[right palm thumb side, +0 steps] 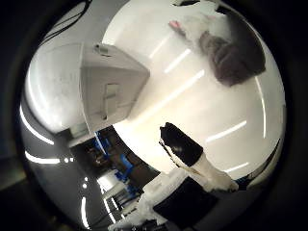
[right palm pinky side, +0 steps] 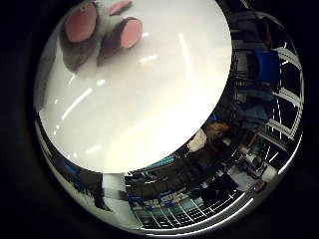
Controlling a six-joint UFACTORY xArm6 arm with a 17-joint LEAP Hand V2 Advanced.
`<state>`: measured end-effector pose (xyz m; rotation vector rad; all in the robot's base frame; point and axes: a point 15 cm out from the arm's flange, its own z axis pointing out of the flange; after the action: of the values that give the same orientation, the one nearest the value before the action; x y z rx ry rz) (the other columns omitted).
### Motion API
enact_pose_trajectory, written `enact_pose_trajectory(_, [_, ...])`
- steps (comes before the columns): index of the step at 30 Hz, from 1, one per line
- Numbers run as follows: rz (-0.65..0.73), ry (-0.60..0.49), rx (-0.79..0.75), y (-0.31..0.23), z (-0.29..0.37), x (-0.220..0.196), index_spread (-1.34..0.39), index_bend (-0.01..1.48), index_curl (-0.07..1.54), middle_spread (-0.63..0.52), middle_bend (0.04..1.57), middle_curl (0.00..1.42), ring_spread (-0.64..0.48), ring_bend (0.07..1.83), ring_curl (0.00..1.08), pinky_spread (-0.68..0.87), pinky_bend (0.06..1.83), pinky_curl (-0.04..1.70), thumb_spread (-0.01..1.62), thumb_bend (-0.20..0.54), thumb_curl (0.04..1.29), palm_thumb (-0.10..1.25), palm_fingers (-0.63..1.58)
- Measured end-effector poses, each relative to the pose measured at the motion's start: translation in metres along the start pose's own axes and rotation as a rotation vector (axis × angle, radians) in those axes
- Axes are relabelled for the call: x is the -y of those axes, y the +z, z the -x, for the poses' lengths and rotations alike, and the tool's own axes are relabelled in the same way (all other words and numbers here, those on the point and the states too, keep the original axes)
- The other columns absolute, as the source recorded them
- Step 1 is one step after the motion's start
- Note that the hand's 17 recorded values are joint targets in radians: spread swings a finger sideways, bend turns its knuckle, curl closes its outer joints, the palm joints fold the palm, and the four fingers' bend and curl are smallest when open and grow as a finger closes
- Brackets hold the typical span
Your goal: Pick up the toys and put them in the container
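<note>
Approach step: hand [right palm thumb side: 185, 178], fingers straight, hovers over white surface [right palm pinky side: 149, 99]; next, reach the grey-and-pink plush toy [right palm thumb side: 231, 57], white boxy container [right palm thumb side: 108, 86] beside.

This looks like a lab or research workspace. A glossy white table [right palm pinky side: 149, 99] fills much of both palm views, with long strip lights mirrored on its surface. Beyond the table's edge, toward five o'clock in the little finger side view, the room is crowded with dark desks and benches, blue chairs [right palm pinky side: 266, 67] and cluttered equipment, with rows of white lines on the floor or fittings. A plain white container [right palm thumb side: 108, 84] sits on the table, at about ten o'clock in the thumb side view.
</note>
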<state>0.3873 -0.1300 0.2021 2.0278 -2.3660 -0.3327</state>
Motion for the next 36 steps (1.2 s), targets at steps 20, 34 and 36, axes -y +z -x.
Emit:
enact_pose_trajectory(20, [0.031, -0.008, -0.047, 0.014, -0.012, 0.009, -0.37, 0.86, 0.64, -0.25, 1.09, 0.74, -0.25, 1.30, 0.55, -0.32, 1.28, 0.53, 1.17, 0.006, 0.40, 0.89, 1.21])
enact_pose_trajectory(34, [-0.047, -0.047, -0.064, -0.094, 0.004, -0.042, -0.27, 1.08, 0.86, -0.20, 1.25, 0.89, -0.23, 1.39, 0.72, -0.19, 1.39, 0.78, 1.14, -0.010, 0.60, 1.06, 1.04])
enact_pose_trajectory(36, [-0.080, -0.065, -0.067, -0.120, 0.008, -0.055, -0.27, 1.08, 0.86, -0.20, 1.25, 0.90, -0.23, 1.39, 0.73, -0.19, 1.38, 0.80, 1.14, -0.011, 0.61, 1.05, 1.04])
